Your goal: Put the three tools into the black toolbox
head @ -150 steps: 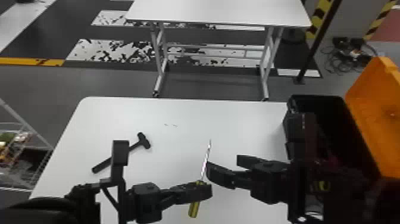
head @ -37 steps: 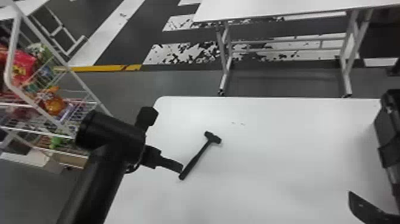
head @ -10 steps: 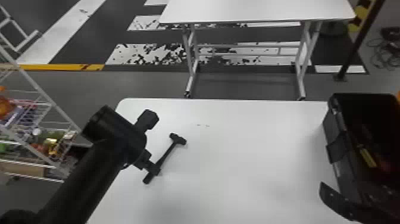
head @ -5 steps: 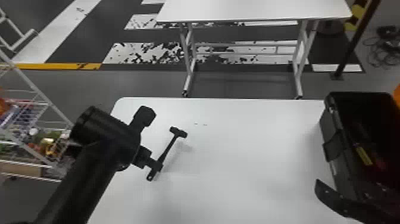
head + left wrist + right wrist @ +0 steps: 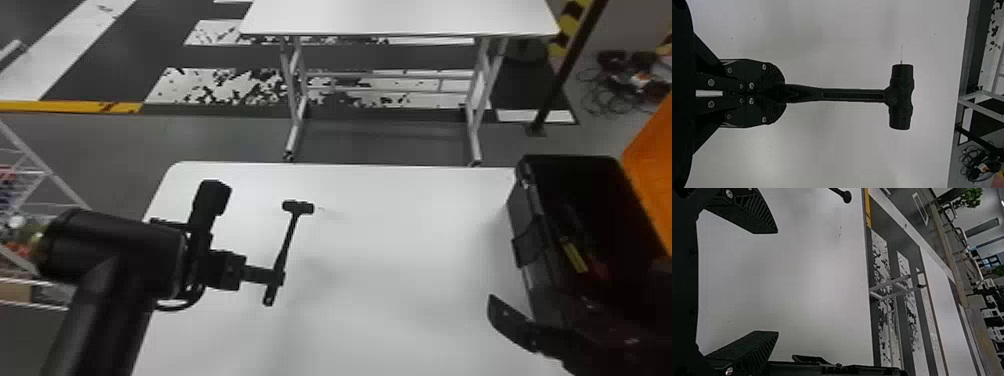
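Near the left part of the white table, my left gripper [image 5: 274, 278] is shut on the black hammer [image 5: 286, 245] low on its handle, the head pointing away from me. From the left wrist, the gripper [image 5: 766, 94] pinches the handle end of the hammer [image 5: 852, 94]. At the right, my right gripper [image 5: 510, 320] is beside the black toolbox [image 5: 525, 240]; its fingers stand wide apart in the right wrist view, the gripper [image 5: 775, 282] holding nothing. A yellow-handled tool [image 5: 575, 257] lies inside the toolbox, whose orange lid is raised.
A wire rack [image 5: 45, 175] with goods stands left of the work table [image 5: 400, 240]. A second white table [image 5: 400, 15] is farther back. Cables [image 5: 620, 80] lie on the floor at the back right.
The left gripper has closed on the hammer handle and moved right with it; the hammer has turned more upright in the head view. The head view has also shifted. The yellow-handled tool was held over the table earlier.
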Robot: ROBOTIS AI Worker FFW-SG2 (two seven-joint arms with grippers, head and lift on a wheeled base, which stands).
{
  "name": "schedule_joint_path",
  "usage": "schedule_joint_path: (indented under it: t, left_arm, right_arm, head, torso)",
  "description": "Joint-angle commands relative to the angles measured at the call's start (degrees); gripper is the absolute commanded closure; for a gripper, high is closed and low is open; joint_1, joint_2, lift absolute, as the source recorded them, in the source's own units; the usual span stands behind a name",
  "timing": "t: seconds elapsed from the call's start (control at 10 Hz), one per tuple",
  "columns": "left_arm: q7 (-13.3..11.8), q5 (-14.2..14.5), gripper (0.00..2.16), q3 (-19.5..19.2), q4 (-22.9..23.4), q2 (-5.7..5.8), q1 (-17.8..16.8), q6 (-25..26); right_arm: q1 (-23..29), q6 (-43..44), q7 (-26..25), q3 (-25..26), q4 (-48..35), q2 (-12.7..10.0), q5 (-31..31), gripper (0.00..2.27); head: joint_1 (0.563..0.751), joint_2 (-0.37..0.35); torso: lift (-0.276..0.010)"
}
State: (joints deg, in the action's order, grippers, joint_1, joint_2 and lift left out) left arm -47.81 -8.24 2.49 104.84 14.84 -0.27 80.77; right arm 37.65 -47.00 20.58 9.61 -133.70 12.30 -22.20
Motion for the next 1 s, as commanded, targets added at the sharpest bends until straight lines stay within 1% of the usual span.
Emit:
schedule_joint_path:
  t: [0.0, 0.1, 0.2, 0.3, 0.4, 0.5, 0.6, 0.7, 0.8, 0.9]
  left_arm:
    - [0.26, 4.37, 2.14, -0.20, 3.88, -1.39, 3.00, -0.83]
    - [0.26, 6.48, 2.14, 0.41, 6.69, -2.18, 5.11, -1.18]
    - [0.26, 6.57, 2.14, 2.08, 9.06, -3.06, 6.78, -1.36]
    - [-0.09, 7.97, 2.14, 2.61, 10.03, -3.94, 7.83, -1.36]
    - [-0.62, 10.61, 2.14, 2.70, 10.38, -4.29, 8.27, -1.36]
    - [-1.06, 12.81, 2.14, 2.61, 10.82, -4.47, 8.62, -1.36]
    - [-2.55, 14.65, 2.14, 2.26, 11.61, -4.47, 9.33, -1.18]
    - [-4.04, 17.11, 2.14, 1.73, 12.67, -4.47, 10.38, -1.00]
    - [-5.36, 19.05, 2.14, 1.47, 13.81, -4.47, 11.79, -1.18]
    - [-5.89, 20.28, 2.14, 2.08, 13.90, -4.47, 12.58, -1.36]
  right_arm:
    - [-2.06, -4.29, 0.16, -0.73, -0.07, 0.00, 0.05, 0.08]
    - [-3.73, -7.81, 0.78, -1.35, -0.07, 0.00, -0.21, 0.08]
    - [-5.05, -9.22, 0.78, -2.05, -0.15, 0.00, -0.21, 0.08]
    - [-6.10, -9.92, 0.69, -2.75, 0.02, 0.00, -0.12, 0.08]
    - [-6.63, -10.10, 0.60, -3.19, 0.20, 0.00, 0.14, 0.08]
    - [-7.59, -10.27, 0.16, -3.28, 0.46, -0.09, 0.67, 0.09]
    - [-9.09, -11.68, -0.01, -3.19, 0.99, 0.00, 0.85, 0.09]
    - [-11.11, -13.96, -0.10, -2.66, 1.87, 0.00, 1.02, 0.09]
    - [-12.78, -15.02, -0.10, -2.49, 2.22, 0.00, 1.02, 0.09]
    - [-14.36, -16.25, -0.10, -2.49, 2.83, 0.00, 0.93, 0.09]
  head:
    - [0.695, 0.054]
    - [0.695, 0.022]
    - [0.695, -0.009]
    - [0.695, -0.042]
    - [0.695, -0.072]
    - [0.695, -0.088]
    - [0.695, -0.118]
    - [0.695, -0.147]
    - [0.695, -0.176]
    - [0.695, -0.188]
  torso:
    - [-0.051]
    - [-0.051]
    - [-0.051]
    - [-0.051]
    - [-0.051]
    - [-0.051]
    - [-0.051]
    - [-0.051]
    - [-0.051]
    - [-0.051]
